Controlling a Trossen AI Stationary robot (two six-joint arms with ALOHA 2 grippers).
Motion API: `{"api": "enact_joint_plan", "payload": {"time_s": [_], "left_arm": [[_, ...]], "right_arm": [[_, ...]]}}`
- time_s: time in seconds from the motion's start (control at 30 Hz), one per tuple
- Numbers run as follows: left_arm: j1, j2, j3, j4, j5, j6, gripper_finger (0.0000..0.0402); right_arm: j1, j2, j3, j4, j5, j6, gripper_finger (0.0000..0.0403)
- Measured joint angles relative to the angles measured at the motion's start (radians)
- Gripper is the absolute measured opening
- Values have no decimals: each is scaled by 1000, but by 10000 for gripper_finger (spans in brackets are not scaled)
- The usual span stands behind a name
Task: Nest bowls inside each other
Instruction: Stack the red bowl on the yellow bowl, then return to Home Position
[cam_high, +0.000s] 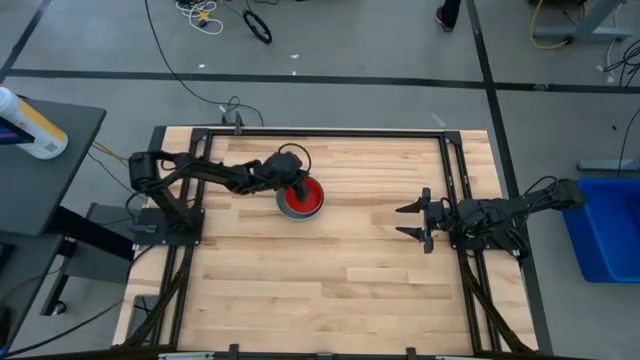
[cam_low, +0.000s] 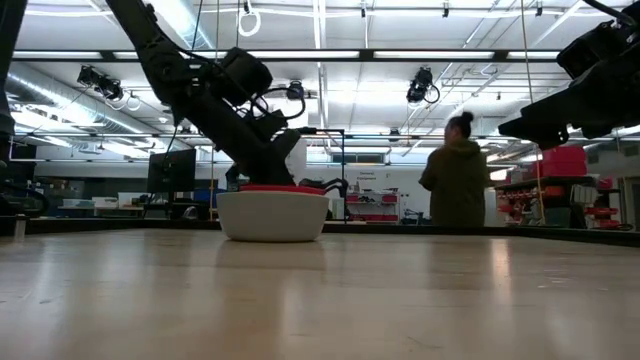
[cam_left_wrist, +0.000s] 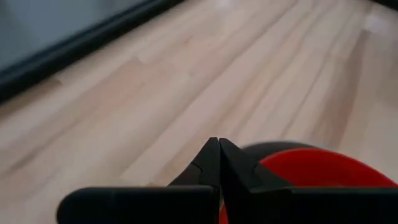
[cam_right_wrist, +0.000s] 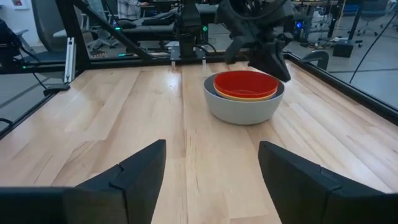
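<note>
High view had the bowl stack just below centre of the frame, slightly left, on the wooden table: red bowl on top, yellow rim under it, grey bowl outermost. No blue bowls visible from any camera; probably buried in the stack, can't confirm. Left gripper sat over the stack's upper-left edge, and left wrist view showed its fingers pinched tip to tip with nothing between them, red rim just beside. Whether it touched the bowl, couldn't tell. Right gripper was parked at right of frame, well apart from the stack, jaws spread wide and empty in right wrist view. Low view: stack sat flat, red rim just peeking above the grey wall. Handling guess: thin plastic, light, stiff, smooth walls, so slippery; a nudge would slide the whole stack. Best hold looks like a pinch across one rim wall, one finger inside, one outside. Task looked near done or done.
</note>
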Motion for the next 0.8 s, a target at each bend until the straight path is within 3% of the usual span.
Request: {"api": "enact_joint_plan", "payload": {"time_s": [0.23,0.4,0.5,0.67,0.8], "left_arm": [[-27,-205,-5,-127,-99,67,1],[-165,-460,-99,-279,-253,71,1],[-308,-650,-191,-350,-310,42,1],[-624,-955,-309,-450,-301,-38,1],[-905,-1109,-359,-501,-366,-86,1]], "right_arm": [[0,0,0,-3,-22,2,273],[0,0,0,-5,-53,11,276],[0,0,0,-7,-71,11,272],[0,0,0,-11,-102,11,259],[0,0,0,-18,-147,27,248]]}}
